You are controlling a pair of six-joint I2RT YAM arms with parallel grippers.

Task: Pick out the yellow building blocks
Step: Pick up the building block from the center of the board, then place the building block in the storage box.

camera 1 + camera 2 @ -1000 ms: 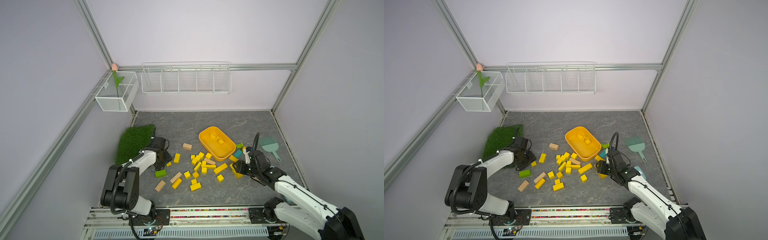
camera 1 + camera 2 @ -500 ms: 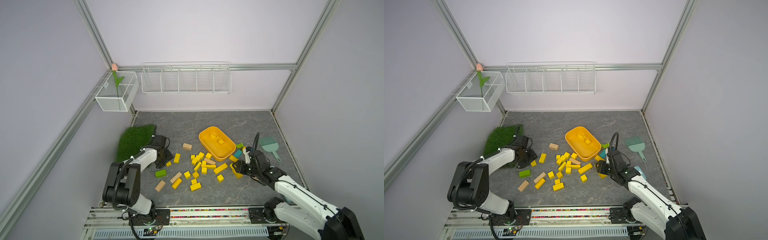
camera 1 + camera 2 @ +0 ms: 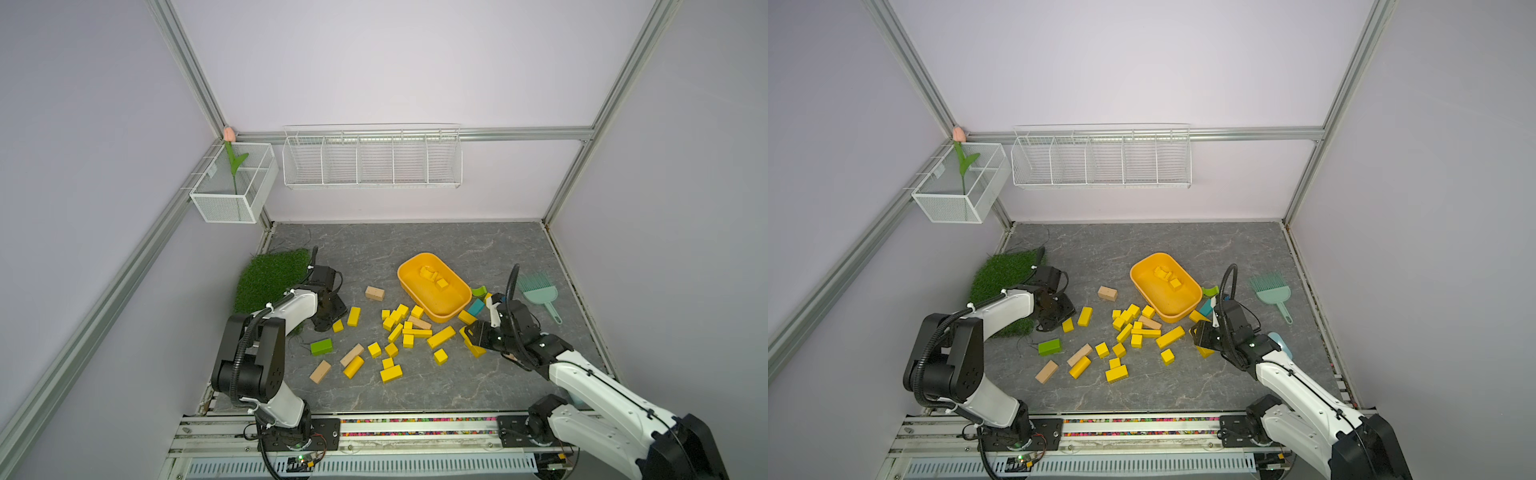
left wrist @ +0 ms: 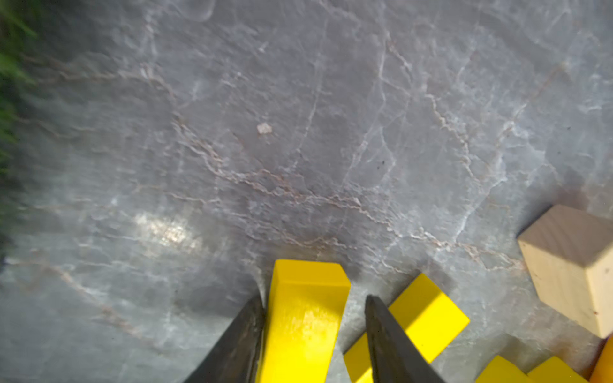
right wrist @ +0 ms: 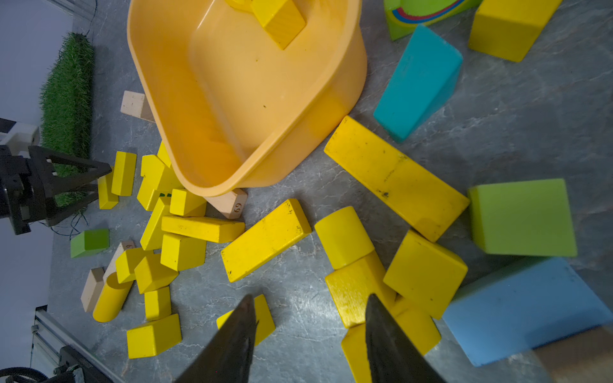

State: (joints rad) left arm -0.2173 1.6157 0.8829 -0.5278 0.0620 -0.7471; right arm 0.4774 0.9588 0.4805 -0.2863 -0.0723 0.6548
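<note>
Claws half-open: left claw (image 4: 313,298) straddles a yellow block (image 4: 305,331) to grab it, right claw (image 5: 310,296) hovers empty over yellow cluster (image 5: 424,272).

Yellow building blocks (image 3: 441,336) lie scattered on floor (image 3: 365,249), few inside tub (image 3: 448,303).

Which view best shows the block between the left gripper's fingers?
Left wrist: the yellow block sits close up inside the left gripper, gap on one side. Both top views show it tiny; right wrist, small and distant.
</note>
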